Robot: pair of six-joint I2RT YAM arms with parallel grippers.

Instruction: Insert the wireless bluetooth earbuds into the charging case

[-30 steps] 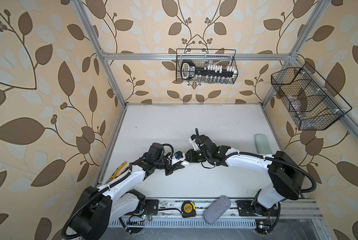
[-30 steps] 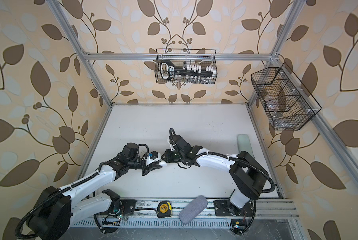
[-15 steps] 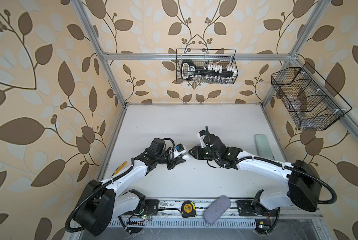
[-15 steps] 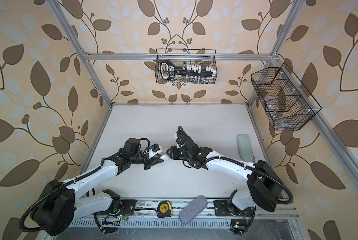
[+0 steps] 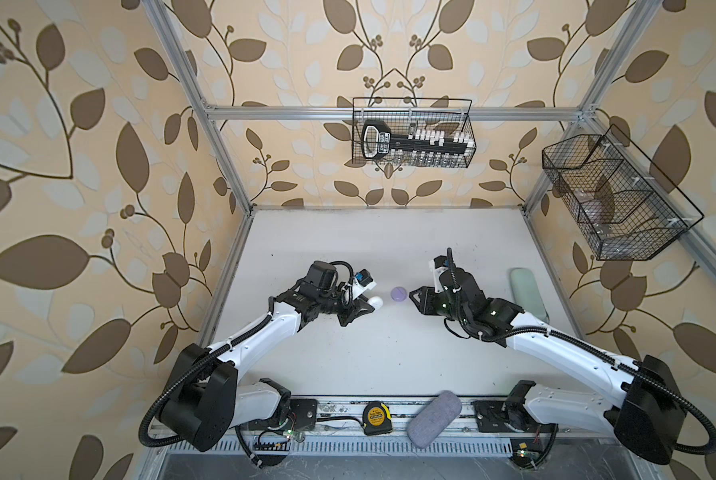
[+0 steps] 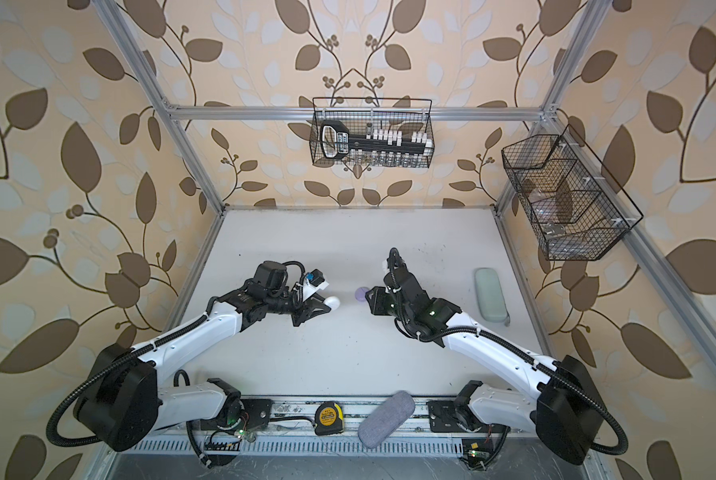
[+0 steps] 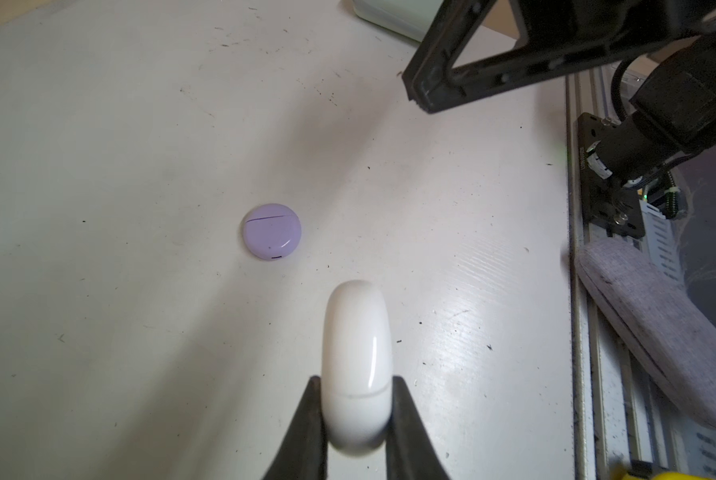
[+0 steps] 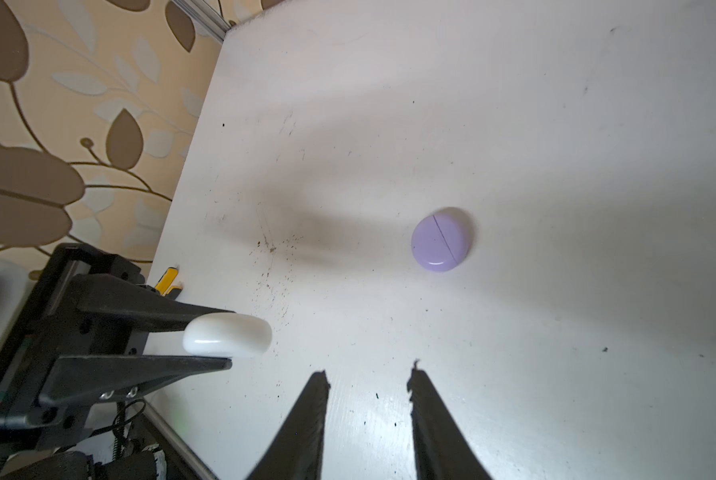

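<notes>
My left gripper is shut on a closed white charging case, held on edge above the table; both top views show this case. A closed lavender case lies flat on the table between the two grippers. My right gripper stands open and empty a short way to the right of the lavender case, not touching it. The white case in the left jaws also shows in the right wrist view. The earbuds are out of view.
A pale green glasses case lies by the right wall. A grey fabric case and a yellow tape measure rest on the front rail. Wire baskets hang on the back wall and right wall.
The two grippers, close together a second ago, have drawn apart. The right one pulled back to the right and opened wider. The lavender case now shows on the table between them.
</notes>
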